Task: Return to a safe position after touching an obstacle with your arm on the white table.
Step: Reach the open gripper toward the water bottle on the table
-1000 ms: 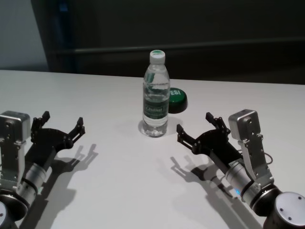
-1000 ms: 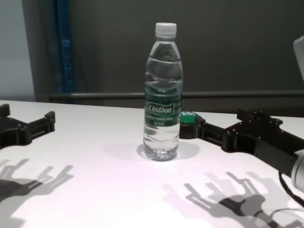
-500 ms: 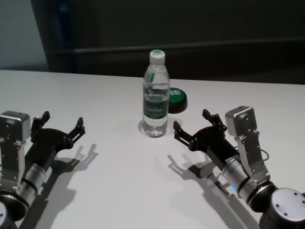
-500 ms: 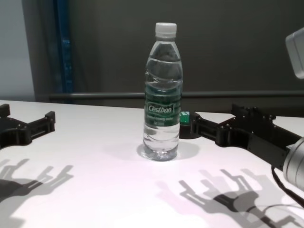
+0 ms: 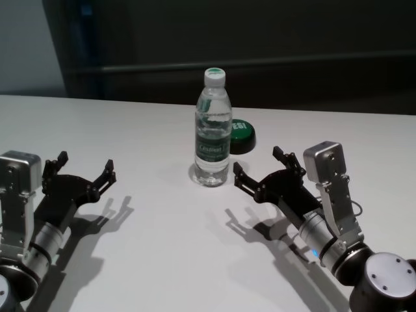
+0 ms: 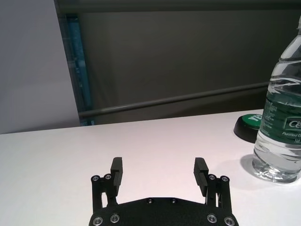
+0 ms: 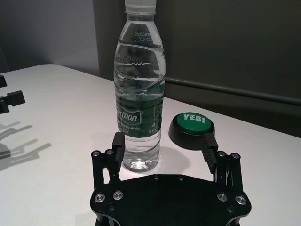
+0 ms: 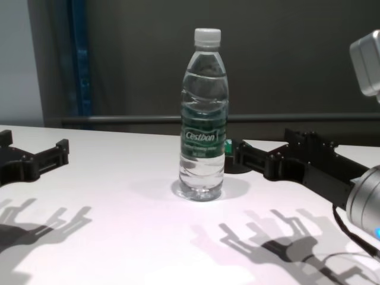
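Upright bottle stood on the table just far-left of the right gripper, fingers apart, not touching; left gripper, also spread, well apart.

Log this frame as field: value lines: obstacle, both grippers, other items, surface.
obstacle: water bottle, upright, cap on, green label
right gripper: open, low over the table, fingertips near the bottle's base; contact cannot be told
left gripper: open, parked at the robot's left, well clear of the bottle
other item: green-topped button marked YES!, behind the bottle on the robot's right
surface: white table
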